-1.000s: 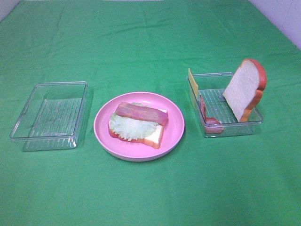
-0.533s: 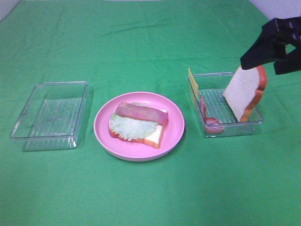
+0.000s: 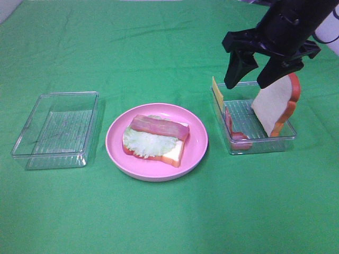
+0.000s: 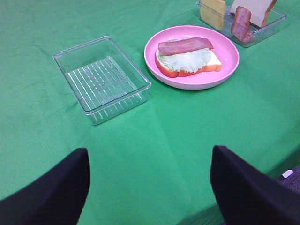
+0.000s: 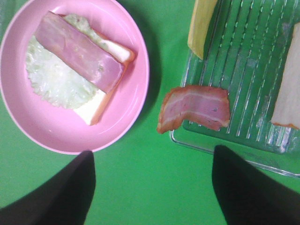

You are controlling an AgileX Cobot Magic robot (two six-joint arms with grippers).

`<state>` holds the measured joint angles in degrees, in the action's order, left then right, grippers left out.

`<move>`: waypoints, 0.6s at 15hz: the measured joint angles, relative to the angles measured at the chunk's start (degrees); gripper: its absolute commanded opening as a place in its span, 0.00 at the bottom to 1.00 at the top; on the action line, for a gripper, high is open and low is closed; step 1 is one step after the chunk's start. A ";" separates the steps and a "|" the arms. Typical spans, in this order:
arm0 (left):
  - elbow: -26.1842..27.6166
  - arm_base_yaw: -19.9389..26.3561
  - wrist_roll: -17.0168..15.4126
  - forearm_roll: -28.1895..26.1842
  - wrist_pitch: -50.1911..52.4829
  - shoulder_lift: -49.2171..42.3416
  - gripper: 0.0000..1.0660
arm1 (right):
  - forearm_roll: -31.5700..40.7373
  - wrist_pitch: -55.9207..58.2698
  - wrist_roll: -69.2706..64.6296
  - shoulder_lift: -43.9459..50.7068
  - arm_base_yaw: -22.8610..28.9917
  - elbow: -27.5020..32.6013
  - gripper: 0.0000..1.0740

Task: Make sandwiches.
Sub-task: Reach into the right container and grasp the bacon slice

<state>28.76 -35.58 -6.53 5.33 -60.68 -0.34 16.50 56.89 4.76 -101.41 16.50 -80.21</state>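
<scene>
The right tool (image 3: pixel 247 83) has just swung in over the right-hand tray (image 3: pixel 262 147), prongs wide and holding nothing. The half-built sandwich (image 3: pixel 154 138) of bread, lettuce and bacon sits on the pink plate (image 3: pixel 114 151). I'd guess the other bacon slice goes on next. The left tool (image 4: pixel 150 157) hangs wide and empty over the bench (image 4: pixel 154 126).
</scene>
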 measured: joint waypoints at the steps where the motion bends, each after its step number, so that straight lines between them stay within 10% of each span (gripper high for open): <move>1: 0.00 0.00 0.00 0.06 0.00 0.00 0.65 | -0.57 1.09 -0.80 -2.86 0.17 -1.89 0.61; 9: 0.00 0.00 -0.17 0.23 0.00 0.00 0.65 | -1.60 -1.38 -2.81 -14.84 0.17 -5.33 0.55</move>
<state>28.76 -35.58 -6.70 5.56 -60.68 -0.34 14.90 55.52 1.95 -116.25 16.67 -85.54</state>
